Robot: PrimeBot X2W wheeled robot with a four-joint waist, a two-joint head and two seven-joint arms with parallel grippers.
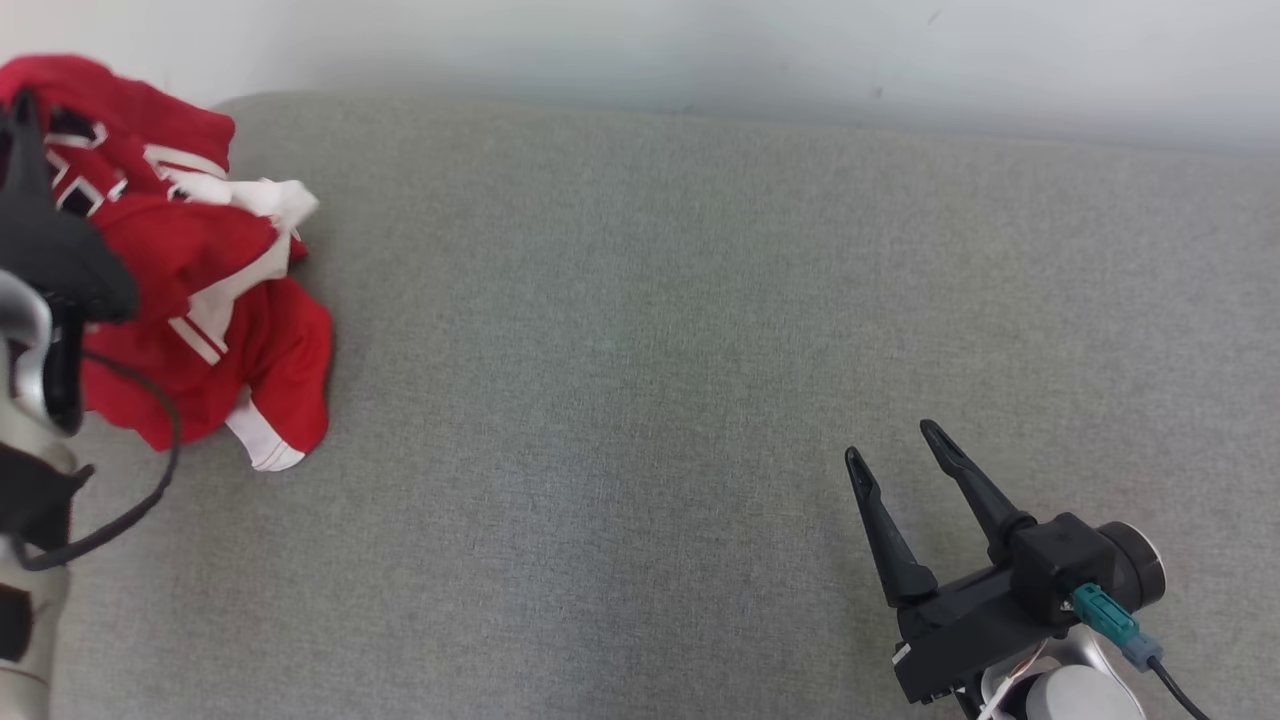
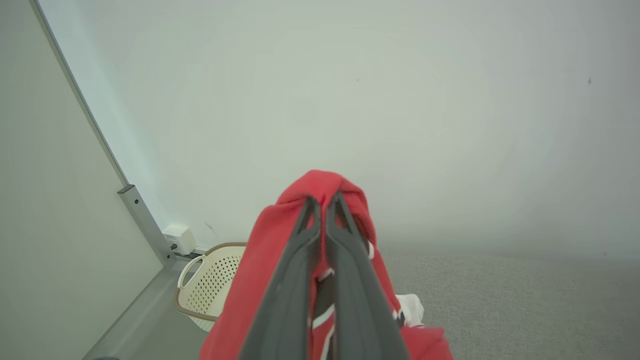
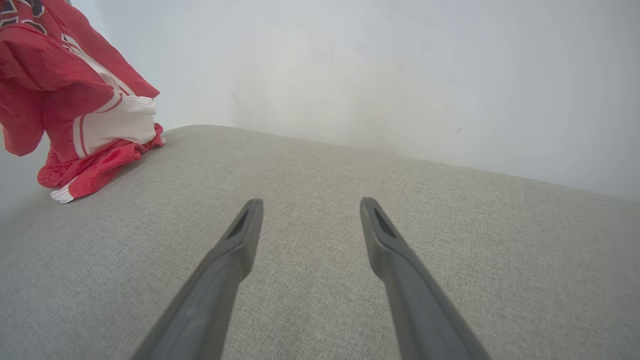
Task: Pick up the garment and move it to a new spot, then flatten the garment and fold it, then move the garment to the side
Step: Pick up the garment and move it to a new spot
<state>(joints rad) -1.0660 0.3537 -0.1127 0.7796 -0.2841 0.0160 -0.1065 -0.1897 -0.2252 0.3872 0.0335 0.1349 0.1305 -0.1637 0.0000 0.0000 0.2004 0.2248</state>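
Our left gripper (image 2: 324, 200) pinches the crumpled red-and-white cloth shirt (image 1: 220, 330) on the rough grey cushion (image 1: 640, 400); our right gripper (image 1: 890, 440) holds its fingers apart.

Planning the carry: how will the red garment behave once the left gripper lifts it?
Probably floppy: the garment is bunched in folds and drapes around the left gripper. Likely light, since a pinch of cloth holds part of it up. Its lower part lies on the cushion, so it may drag and unfurl as it rises.
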